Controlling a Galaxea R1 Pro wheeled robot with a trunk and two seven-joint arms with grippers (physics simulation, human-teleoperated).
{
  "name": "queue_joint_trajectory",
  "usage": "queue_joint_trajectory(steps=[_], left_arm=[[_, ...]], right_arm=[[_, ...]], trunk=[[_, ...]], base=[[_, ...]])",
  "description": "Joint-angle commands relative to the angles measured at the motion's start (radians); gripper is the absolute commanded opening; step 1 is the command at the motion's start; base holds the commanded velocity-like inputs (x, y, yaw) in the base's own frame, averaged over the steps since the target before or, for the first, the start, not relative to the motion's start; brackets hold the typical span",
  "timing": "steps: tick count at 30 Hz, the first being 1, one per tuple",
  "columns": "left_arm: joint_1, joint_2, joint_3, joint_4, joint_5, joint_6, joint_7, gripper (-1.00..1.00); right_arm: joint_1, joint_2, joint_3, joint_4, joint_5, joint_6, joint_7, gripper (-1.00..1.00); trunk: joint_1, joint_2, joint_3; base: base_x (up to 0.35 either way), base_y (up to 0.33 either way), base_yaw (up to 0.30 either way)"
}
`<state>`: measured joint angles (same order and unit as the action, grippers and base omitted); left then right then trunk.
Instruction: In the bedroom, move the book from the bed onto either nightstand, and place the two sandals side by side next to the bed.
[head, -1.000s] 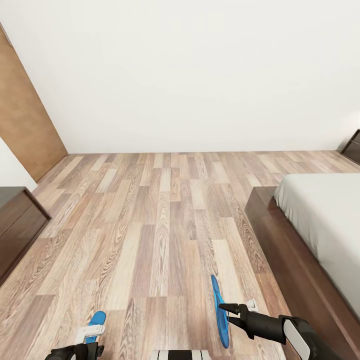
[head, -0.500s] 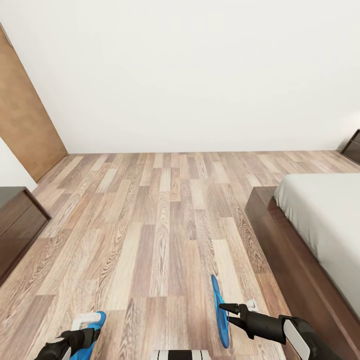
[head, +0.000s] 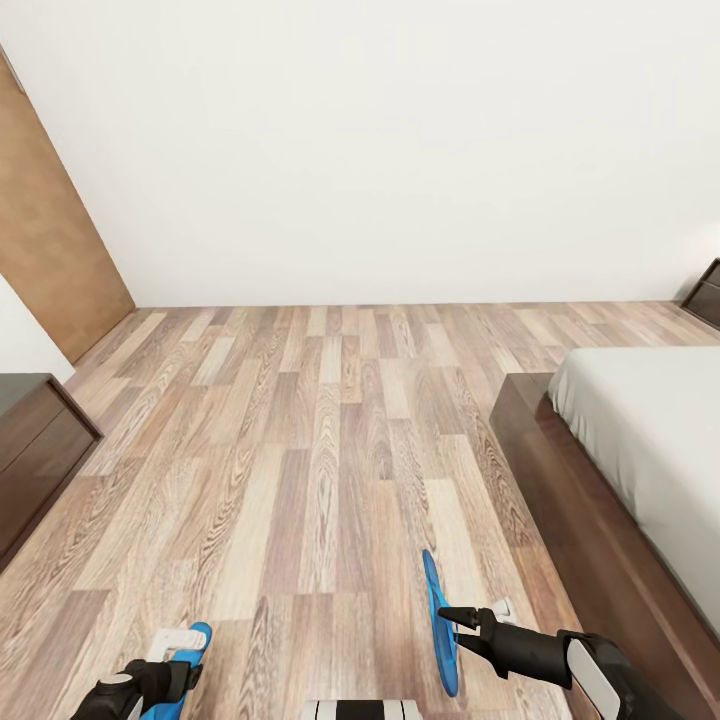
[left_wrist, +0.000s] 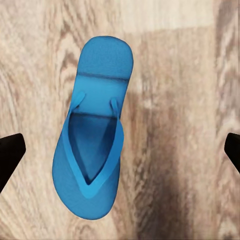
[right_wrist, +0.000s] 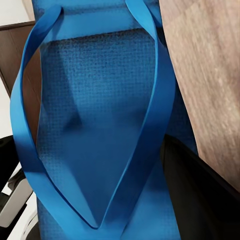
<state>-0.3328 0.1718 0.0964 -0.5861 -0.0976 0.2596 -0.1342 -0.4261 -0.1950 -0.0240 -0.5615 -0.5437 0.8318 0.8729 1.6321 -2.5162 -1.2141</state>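
Observation:
Two bright blue sandals are in view. One sandal (head: 199, 634) (left_wrist: 95, 145) lies flat, straps up, on the plank floor at the lower left. My left gripper (head: 180, 655) (left_wrist: 120, 152) hovers right above it, open, its fingers (left_wrist: 10, 155) spread wide on either side without touching it. The other sandal (head: 436, 615) (right_wrist: 100, 125) hangs on edge just above the floor, with my right gripper (head: 465, 628) (right_wrist: 105, 200) shut on it beside the bed (head: 560, 470). One nightstand (head: 706, 292) peeks in at the far right. The book is out of view.
A long low dark-wood cabinet (head: 30, 440) stands at the left edge, with a brown door (head: 50, 230) behind it. A white wall closes the far side. Wood-plank floor (head: 320, 420) stretches between the cabinet and the bed frame.
My left gripper has shifted a little forward and left over the sandal on the floor. The right arm and its sandal have stayed still, and the view has not shifted.

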Motion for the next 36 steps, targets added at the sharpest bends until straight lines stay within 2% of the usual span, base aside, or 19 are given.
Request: queue_joint_trajectory(steps=[1,8,36], left_arm=[[0.0,-0.001,0.006,-0.001,-0.011,0.005,-0.012,1.0],[0.0,-0.001,0.008,0.003,-0.011,0.004,-0.016,1.0],[0.0,-0.001,0.017,0.004,0.001,-0.002,-0.016,1.0]], right_arm=[[0.0,0.0,-0.002,0.0,-0.001,0.006,0.001,-1.0],[0.0,0.0,-0.002,0.0,0.0,0.006,0.001,-1.0],[0.0,0.002,-0.002,0.001,0.004,0.005,-0.001,-1.0]], trunk=[[0.0,0.0,-0.001],[0.0,0.0,-0.001],[0.012,-0.007,-0.109]], base=[[0.0,0.0,0.0],[0.0,0.0,0.0],[0.0,0.0,0.0]])
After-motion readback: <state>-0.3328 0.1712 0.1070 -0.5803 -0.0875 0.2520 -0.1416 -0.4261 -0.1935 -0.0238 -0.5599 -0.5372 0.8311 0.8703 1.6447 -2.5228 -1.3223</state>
